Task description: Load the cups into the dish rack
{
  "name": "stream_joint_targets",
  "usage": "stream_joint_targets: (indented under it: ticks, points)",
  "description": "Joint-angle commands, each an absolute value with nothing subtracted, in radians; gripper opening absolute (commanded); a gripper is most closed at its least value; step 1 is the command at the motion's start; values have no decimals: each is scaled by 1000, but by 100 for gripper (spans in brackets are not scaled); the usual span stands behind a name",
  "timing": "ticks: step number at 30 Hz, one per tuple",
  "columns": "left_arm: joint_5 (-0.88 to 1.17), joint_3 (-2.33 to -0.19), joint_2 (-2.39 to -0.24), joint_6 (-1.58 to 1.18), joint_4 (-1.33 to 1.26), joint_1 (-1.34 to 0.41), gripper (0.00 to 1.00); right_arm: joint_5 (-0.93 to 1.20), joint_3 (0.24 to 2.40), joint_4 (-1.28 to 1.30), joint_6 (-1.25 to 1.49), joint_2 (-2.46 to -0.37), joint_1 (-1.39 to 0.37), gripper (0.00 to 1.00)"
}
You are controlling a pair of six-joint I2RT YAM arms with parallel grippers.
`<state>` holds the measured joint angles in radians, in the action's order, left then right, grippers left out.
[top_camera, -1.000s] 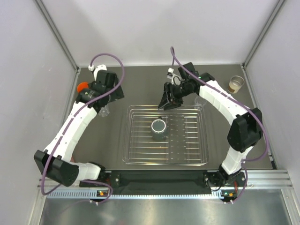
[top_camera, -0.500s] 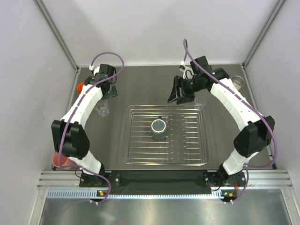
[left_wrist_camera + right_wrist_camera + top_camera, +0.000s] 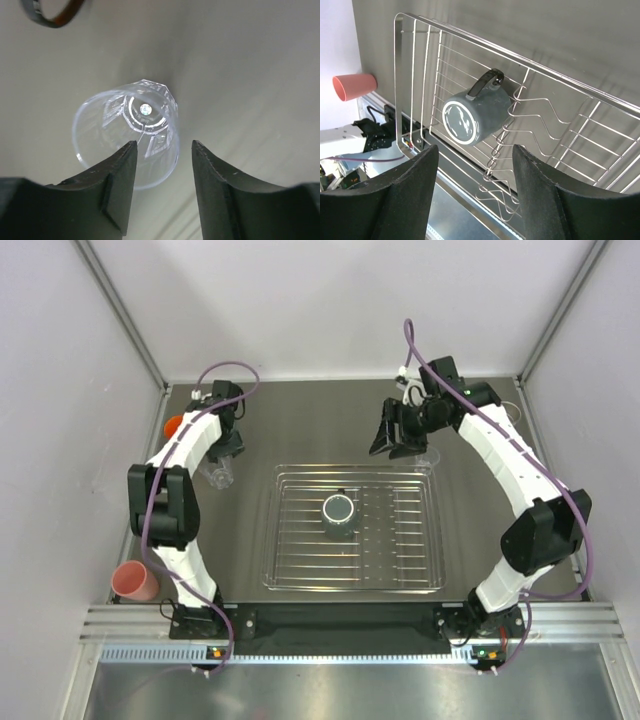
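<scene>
The dish rack (image 3: 350, 586) lies in the middle of the table with a dark grey cup (image 3: 338, 515) standing upside down in it. My left gripper (image 3: 226, 452) is open just above a clear cup (image 3: 218, 477) left of the rack; in the left wrist view its fingers (image 3: 162, 150) stand apart with the clear cup (image 3: 127, 135) under the left one. My right gripper (image 3: 392, 445) is open and empty above the rack's far right edge, next to another clear cup (image 3: 428, 455). The right wrist view shows the rack (image 3: 397, 75) and the grey cup (image 3: 477, 112).
An orange cup (image 3: 172, 425) stands at the far left. A pink cup (image 3: 135, 580) stands near the front left edge and also shows in the right wrist view (image 3: 355, 86). A cream cup (image 3: 512, 412) is partly hidden behind the right arm. Walls close off three sides.
The left arm has folded back towards the far left, uncovering the pink cup, with its gripper staying over the clear cup. The right gripper has moved right and away from the rack.
</scene>
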<state>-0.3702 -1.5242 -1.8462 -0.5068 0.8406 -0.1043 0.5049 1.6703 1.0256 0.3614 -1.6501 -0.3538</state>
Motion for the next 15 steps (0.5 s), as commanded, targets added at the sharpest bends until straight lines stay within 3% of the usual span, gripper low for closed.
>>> stream_joint_targets:
  ticks: [1,6,7,8,11,12,15]
  points:
    - [-370,-1548,-1862,-517,810,-103,52,512,1721,1040,336,-1623,-345,61]
    - [-377,-1532,-1881,-512,796,-100,43,518,1729,1045,331,-1634,-345,61]
    - [-377,-1534,-1885,-512,798,-100,38,518,1732,1046,328,-1635,-345,61]
    - [-377,-1542,-1888,-514,804,-100,26,518,1733,1049,327,-1637,-345,61]
    - [-379,-1551,-1870,-518,818,-100,13,518,1747,1060,319,-1643,-345,61]
    - [-380,-1557,-1859,-522,822,-100,4,518,1752,1063,316,-1646,-345,61]
    - [-370,-1609,-1816,-544,871,-100,0,522,1761,1065,311,-1647,-347,62]
